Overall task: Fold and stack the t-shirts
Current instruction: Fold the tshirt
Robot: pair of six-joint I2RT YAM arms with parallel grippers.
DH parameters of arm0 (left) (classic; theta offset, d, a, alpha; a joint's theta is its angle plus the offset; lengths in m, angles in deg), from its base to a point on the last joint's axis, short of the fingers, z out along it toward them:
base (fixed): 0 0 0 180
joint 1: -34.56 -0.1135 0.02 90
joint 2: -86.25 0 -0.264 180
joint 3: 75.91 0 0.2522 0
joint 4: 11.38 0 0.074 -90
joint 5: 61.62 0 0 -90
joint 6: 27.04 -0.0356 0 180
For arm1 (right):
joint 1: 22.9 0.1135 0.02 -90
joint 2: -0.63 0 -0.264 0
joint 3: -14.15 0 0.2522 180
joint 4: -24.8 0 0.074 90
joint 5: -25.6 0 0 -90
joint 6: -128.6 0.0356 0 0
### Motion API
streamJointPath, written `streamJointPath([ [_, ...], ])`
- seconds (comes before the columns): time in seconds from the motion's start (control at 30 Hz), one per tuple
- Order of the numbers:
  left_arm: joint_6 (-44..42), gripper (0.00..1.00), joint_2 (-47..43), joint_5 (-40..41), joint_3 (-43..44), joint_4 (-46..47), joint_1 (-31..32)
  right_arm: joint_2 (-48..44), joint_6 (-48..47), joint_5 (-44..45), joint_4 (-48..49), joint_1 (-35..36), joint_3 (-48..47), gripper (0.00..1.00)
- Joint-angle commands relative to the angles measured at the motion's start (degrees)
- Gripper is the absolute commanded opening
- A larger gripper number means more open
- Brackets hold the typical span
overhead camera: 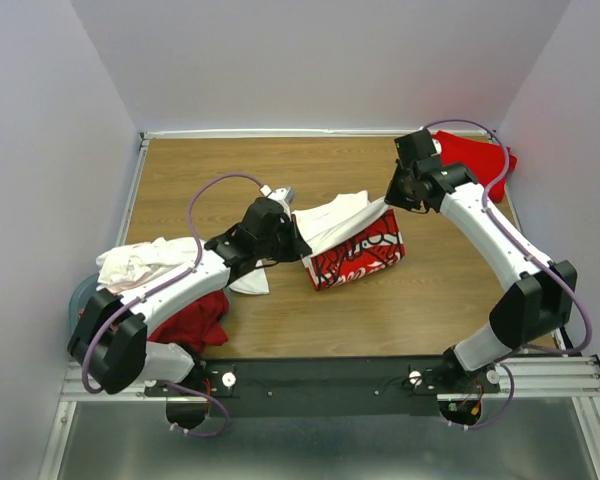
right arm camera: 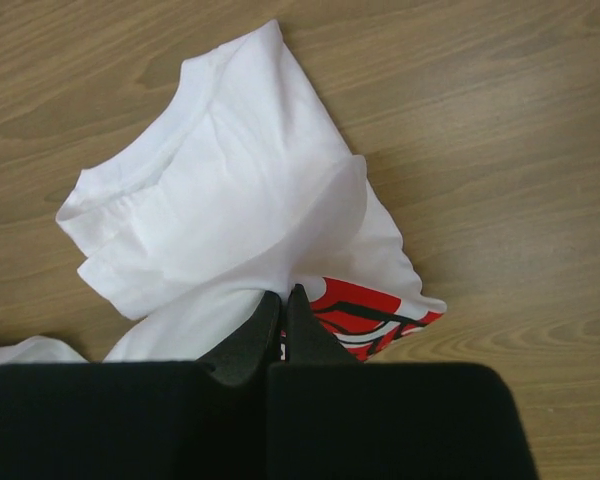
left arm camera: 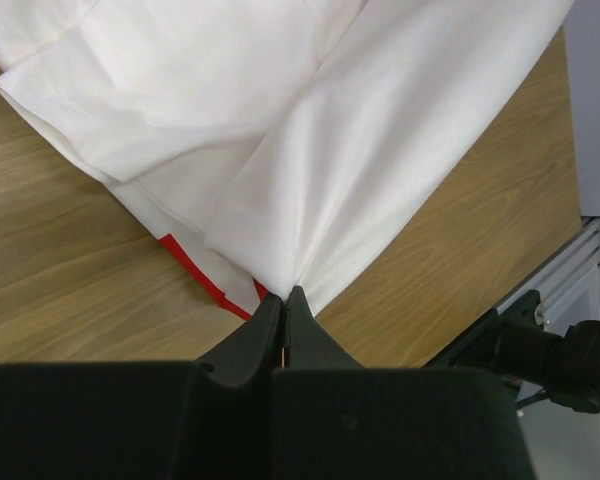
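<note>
fingers [left arm camera: 260,330] of our left gripper [left arm camera: 283,293] and right gripper [right arm camera: 283,292] pinch opposite edges of the white printed t-shirt [overhead camera: 355,245] at the table [overhead camera: 280,170] centre; we see bare wood before and behind it.

A: Any writing legible?
B: None. The white t-shirt [overhead camera: 338,218] has a red print [overhead camera: 358,260] crossed by white and black looping strokes, script-like in look.
A: Closer in the right wrist view?
B: Only a corner of the print shows there. Strokes, no letters made out.
</note>
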State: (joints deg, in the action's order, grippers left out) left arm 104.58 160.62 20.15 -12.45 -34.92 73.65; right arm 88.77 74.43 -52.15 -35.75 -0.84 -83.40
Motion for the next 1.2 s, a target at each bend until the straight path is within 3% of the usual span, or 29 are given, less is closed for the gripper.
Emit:
streamJointPath([
  [0.0,-3.74,0.00,3.41,-1.62,0.31,0.81,-1.65,3.34,-1.56,5.33,4.33,-0.62,-2.96,0.01],
  [0.67,-13.32,0.00,19.76,-2.32,8.31,3.10,-12.11,19.43,-3.32,4.98,6.36,-1.94,-11.04,0.00],
  [0.93,-16.23,0.02,30.20,-3.55,22.18,1.52,-15.79,27.68,-1.91,4.19,6.97,-4.56,-16.57,0.01],
  [0.97,-16.23,0.12,32.22,-2.68,25.94,0.74,-16.93,28.66,-1.91,2.44,7.49,-5.10,-19.54,0.04],
  [1.03,-15.88,0.50,33.81,-1.27,29.74,-0.58,-17.91,31.81,-2.52,-0.02,7.67,-6.33,-23.86,0.30],
  [1.07,-15.70,0.77,34.26,-0.39,31.41,-1.72,-18.78,32.44,-3.13,-2.38,7.76,-6.59,-25.62,0.64],
  [1.13,-15.87,0.98,34.00,0.67,35.20,-2.35,-19.05,32.54,-3.66,-4.24,7.76,-7.12,-29.41,0.80],
  [1.17,-16.40,0.98,32.87,1.11,36.25,-2.61,-19.05,32.01,-3.93,-5.30,7.85,-7.21,-29.76,0.92],
])
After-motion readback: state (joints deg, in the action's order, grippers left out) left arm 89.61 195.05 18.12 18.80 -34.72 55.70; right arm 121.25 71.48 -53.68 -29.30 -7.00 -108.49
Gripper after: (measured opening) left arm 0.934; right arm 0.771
